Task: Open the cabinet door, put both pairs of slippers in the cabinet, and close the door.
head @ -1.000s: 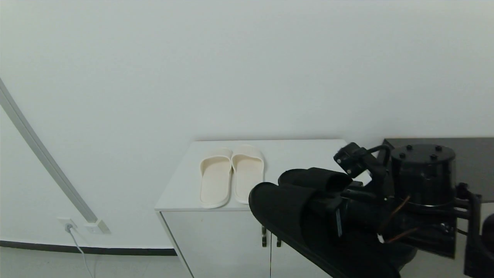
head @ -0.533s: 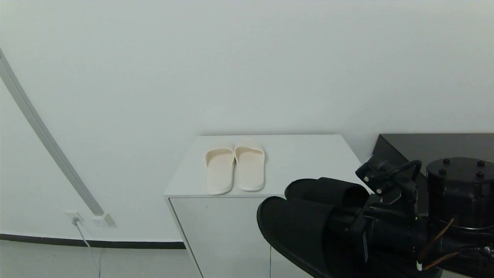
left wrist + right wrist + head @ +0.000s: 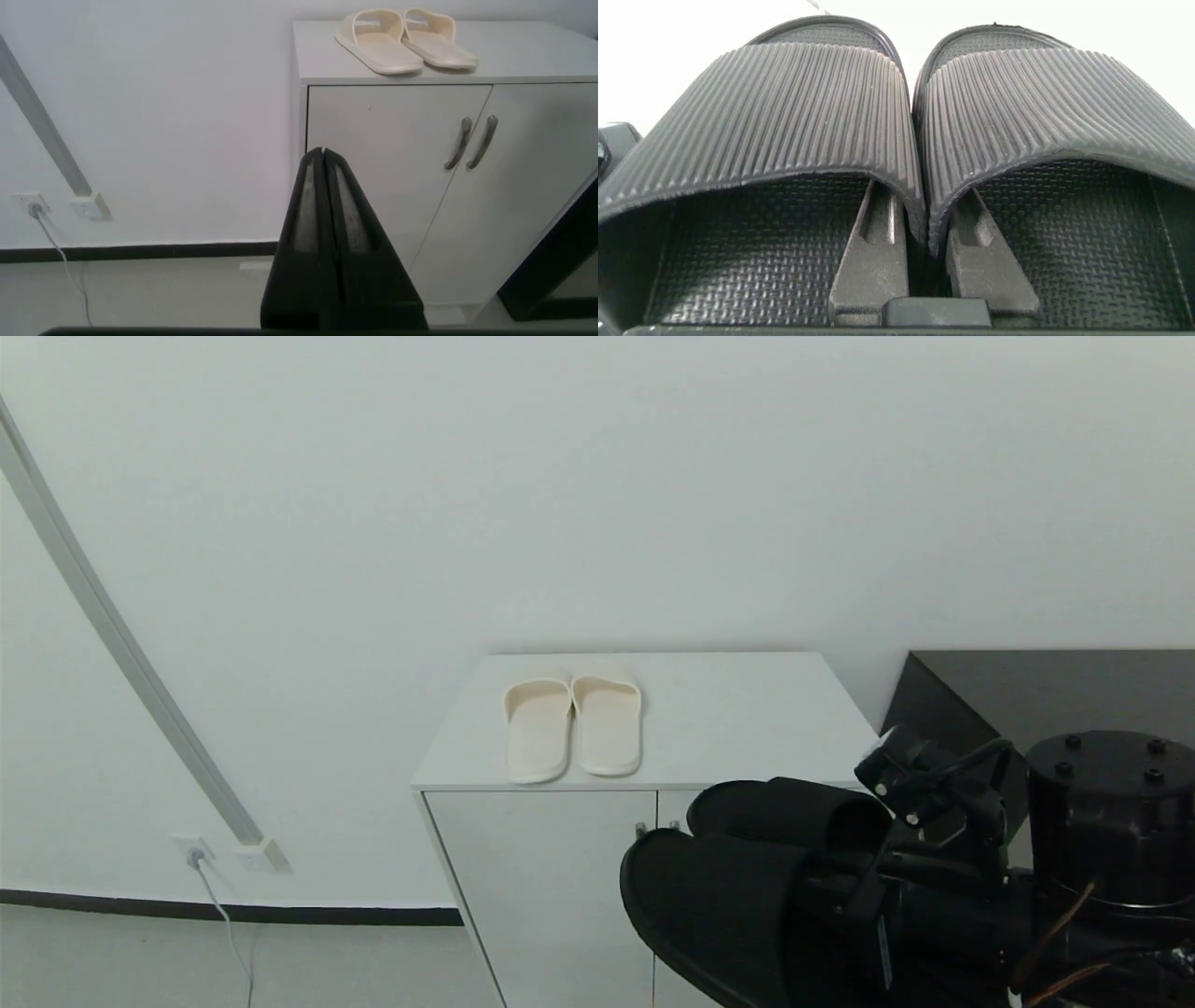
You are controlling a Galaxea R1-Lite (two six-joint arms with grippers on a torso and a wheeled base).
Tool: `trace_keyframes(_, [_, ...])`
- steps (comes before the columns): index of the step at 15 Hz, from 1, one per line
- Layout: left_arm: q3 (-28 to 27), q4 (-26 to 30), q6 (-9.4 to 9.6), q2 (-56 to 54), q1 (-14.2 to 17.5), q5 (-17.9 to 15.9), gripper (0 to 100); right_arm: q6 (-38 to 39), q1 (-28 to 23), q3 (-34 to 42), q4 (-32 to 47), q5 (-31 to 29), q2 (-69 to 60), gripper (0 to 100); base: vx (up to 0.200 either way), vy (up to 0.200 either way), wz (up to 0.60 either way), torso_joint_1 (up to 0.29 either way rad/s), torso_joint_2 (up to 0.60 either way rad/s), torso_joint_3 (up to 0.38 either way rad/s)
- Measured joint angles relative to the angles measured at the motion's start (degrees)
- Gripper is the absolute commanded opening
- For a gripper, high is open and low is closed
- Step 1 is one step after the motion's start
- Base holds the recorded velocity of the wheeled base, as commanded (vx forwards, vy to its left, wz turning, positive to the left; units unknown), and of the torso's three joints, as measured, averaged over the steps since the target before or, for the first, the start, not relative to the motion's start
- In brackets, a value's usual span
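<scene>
A white cabinet [image 3: 738,709] stands against the wall with both doors shut; its two handles [image 3: 472,142] meet at the middle. A cream pair of slippers [image 3: 572,723] lies side by side on its top, toward the left. In front of the cabinet's right half, off the top, my right gripper [image 3: 924,247] is shut on a black pair of slippers [image 3: 747,887]. Its fingers [image 3: 868,257] reach under the ribbed straps and pinch the two inner sides together. My left gripper [image 3: 323,159] is shut and empty, low in front of the cabinet's left door.
A dark table [image 3: 1074,686] adjoins the cabinet on the right. On the wall to the left are a slanted grey cable duct [image 3: 121,644] and a socket [image 3: 191,851] with a hanging cord. Bare floor lies left of the cabinet.
The whole head picture has shifted: the cabinet looks smaller and farther off, so the camera has moved back. The black slippers stay in my right gripper.
</scene>
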Motion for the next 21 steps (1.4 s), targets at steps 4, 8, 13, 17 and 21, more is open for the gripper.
trace_keyframes(4, [0.0, -0.02, 0.05, 0.0, 0.0, -0.09, 0, -0.02, 0.48, 0.13, -0.11, 0.15, 0.59, 0, 0.0, 0.0, 0.0, -0.033, 0.08, 0.045])
trace_keyframes(8, [0.0, 0.0, -0.2, 0.0, 0.0, -0.23, 100, -0.02, 0.88, 0.37, 0.0, 0.09, 0.77, 0, 0.0, 0.0, 0.0, -0.16, 0.38, 0.209])
trace_keyframes(13, [0.0, 0.0, -0.2, 0.0, -0.02, -0.12, 100, -0.61, 1.51, 1.29, -0.02, 0.11, 1.38, 0, 0.0, 0.0, 0.0, -0.224, 0.53, 0.303])
trace_keyframes(17, [0.0, 0.0, -0.2, 0.0, -0.02, -0.11, 100, -0.74, 1.83, 1.61, -0.05, 0.11, 1.65, 0, 0.0, 0.0, 0.0, -0.22, 0.54, 0.319])
trace_keyframes(21, [0.0, 0.0, -0.06, 0.0, -0.02, -0.12, 100, -0.79, 2.15, 2.29, -0.54, 0.09, 1.62, 0, 0.0, 0.0, 0.0, -0.192, 0.51, 0.316])
